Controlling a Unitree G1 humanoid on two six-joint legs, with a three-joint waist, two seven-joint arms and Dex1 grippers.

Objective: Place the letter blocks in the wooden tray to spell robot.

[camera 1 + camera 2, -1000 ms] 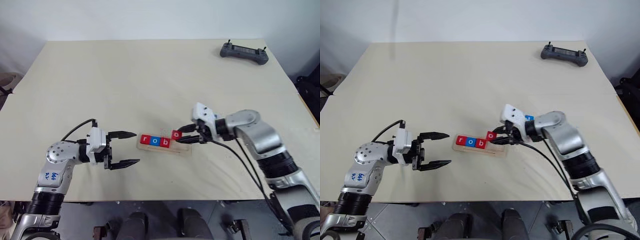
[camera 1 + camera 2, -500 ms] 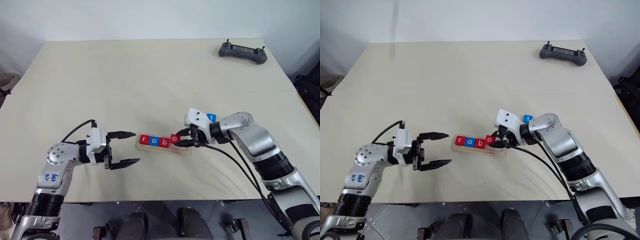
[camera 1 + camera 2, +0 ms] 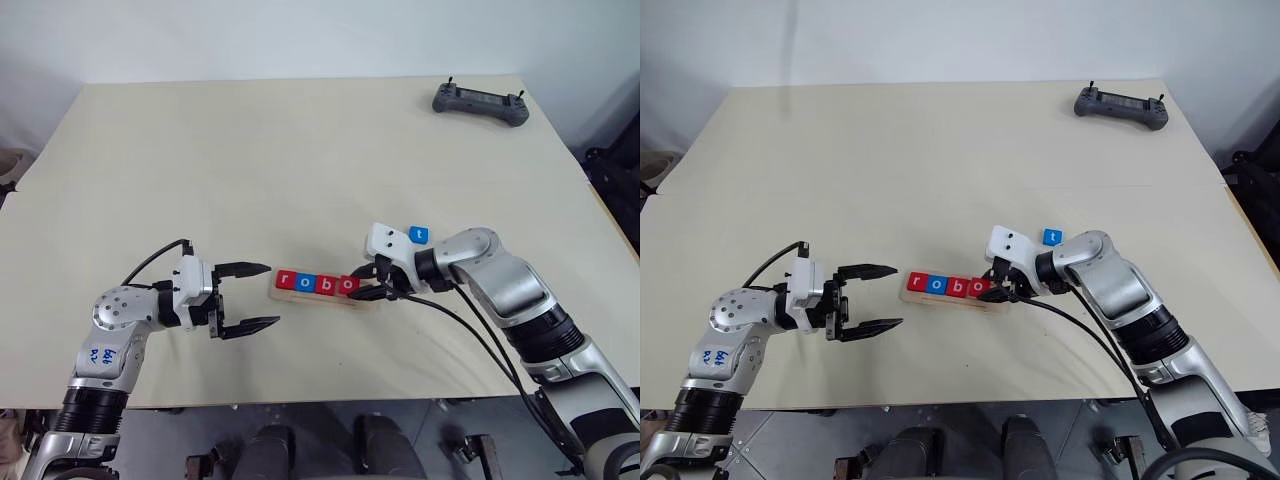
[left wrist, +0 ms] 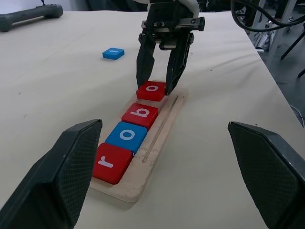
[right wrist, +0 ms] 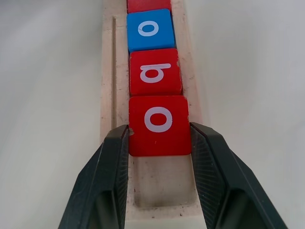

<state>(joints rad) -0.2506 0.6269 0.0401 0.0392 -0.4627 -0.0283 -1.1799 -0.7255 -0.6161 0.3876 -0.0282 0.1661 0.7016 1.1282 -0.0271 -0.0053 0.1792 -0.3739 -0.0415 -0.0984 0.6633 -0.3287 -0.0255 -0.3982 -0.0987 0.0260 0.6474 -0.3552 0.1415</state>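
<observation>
I'm on the fourth letter: my right gripper [image 5: 159, 143] is clamped on the red o [image 5: 159, 125], seating it in the tray [image 4: 157, 143] at lower centre, right beside b [image 4: 140, 115]. The left gripper [image 3: 248, 297] hangs with fingers apart, left of the tray. Next I'd let go and fetch the blue t [image 3: 419, 234], lying just above my right wrist.

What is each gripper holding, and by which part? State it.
The right gripper holds the red o block by its two opposite side edges, in the wooden tray. The left gripper is open, holding nothing.
</observation>
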